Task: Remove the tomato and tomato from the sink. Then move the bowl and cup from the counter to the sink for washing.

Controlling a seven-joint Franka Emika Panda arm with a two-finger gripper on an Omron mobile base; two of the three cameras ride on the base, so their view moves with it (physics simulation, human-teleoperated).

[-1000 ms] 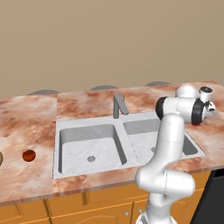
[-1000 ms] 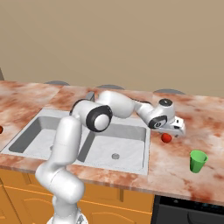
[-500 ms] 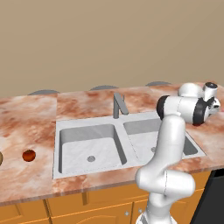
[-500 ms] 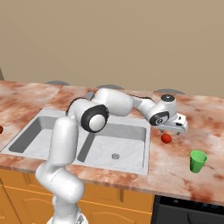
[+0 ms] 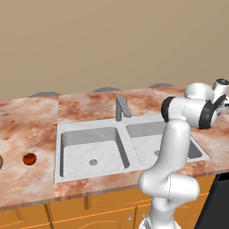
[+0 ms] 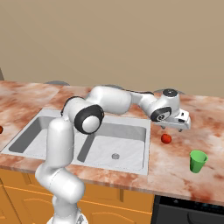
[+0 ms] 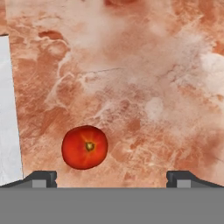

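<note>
Two tomatoes (image 6: pixel 166 138) (image 5: pixel 29 159) on counter (image 6: pixel 210 131), one cup (image 6: pixel 198 161), pincer (image 6: pixel 177 127) spread wide, empty.

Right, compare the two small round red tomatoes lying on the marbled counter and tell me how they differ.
The brighter red tomato lies on the reddish-brown marbled counter right of the pale grey double sink, under the open gripper; the darker orange-red tomato lies left of the sink, far from the arm. The brighter one has the green cup nearby; the darker one does not. Both are round, out of the sink, and not held.
</note>
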